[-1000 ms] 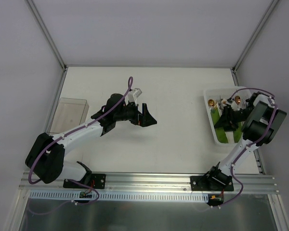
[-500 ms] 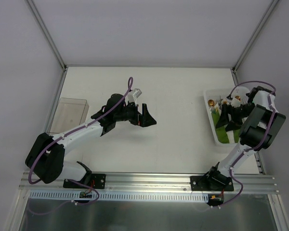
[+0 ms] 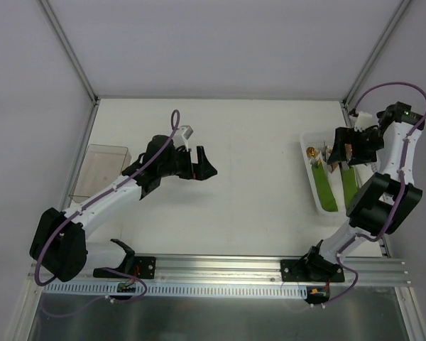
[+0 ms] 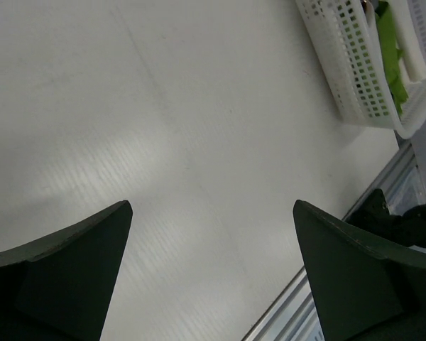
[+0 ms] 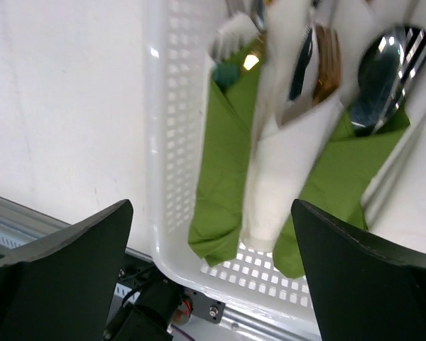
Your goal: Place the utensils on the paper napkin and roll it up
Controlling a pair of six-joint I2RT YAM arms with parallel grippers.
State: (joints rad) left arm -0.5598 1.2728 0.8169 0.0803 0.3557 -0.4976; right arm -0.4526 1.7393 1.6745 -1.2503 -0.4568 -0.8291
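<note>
I see both pairs of fingers released and empty. My left gripper [image 4: 211, 206] hangs over the table [image 4: 163, 106], left of centre in the top view. My right gripper [image 5: 211, 204] hangs above the basket [image 5: 167, 142] at the right edge, where 2 green napkins [image 5: 224, 156] and the utensils [image 5: 383, 71] lie.

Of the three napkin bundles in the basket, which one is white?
The middle bundle: the left bundle and right bundle beside it are green.

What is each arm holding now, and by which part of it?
Nothing is held. The left gripper has open jaws over the table; the right gripper has open jaws above the white basket, with nothing between them.
</note>
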